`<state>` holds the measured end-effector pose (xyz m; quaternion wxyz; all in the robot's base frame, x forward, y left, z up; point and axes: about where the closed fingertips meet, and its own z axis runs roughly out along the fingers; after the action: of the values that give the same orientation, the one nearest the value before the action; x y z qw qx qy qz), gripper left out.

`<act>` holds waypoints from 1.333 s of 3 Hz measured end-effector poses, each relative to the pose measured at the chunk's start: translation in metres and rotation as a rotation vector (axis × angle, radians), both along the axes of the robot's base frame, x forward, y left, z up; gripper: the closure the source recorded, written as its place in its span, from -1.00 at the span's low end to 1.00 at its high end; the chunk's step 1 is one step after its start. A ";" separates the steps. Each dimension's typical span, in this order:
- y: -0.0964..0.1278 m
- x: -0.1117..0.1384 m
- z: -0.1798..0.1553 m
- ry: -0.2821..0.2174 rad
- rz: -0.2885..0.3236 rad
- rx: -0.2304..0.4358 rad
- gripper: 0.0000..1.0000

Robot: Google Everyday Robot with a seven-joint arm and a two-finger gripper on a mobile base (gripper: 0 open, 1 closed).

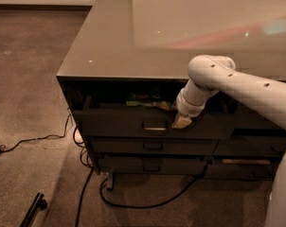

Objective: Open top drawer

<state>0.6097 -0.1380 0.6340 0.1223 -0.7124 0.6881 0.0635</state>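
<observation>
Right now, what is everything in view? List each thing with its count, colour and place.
Cabinet: one, grey-brown glossy top, centre to right of view.
Top drawer: one, dark, open, just under the top.
Loop handle: one, dark, centre of the top drawer's front.
Packets: count unclear, green and yellow, inside the top drawer.
Lower drawers: two, dark, shut, stacked below the top drawer.
Cables: several, black, on the floor left of and under the cabinet.
Bar: one, black, on the floor at bottom left.
Floor: brown concrete.
Arm: one, white, entering from the right.
End effector: one, tan, at the top drawer's front edge, right of the handle.
</observation>
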 end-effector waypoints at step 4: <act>-0.001 -0.005 -0.001 0.010 0.002 0.000 -0.22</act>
<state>0.6050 -0.1392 0.6330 0.1188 -0.7126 0.6881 0.0673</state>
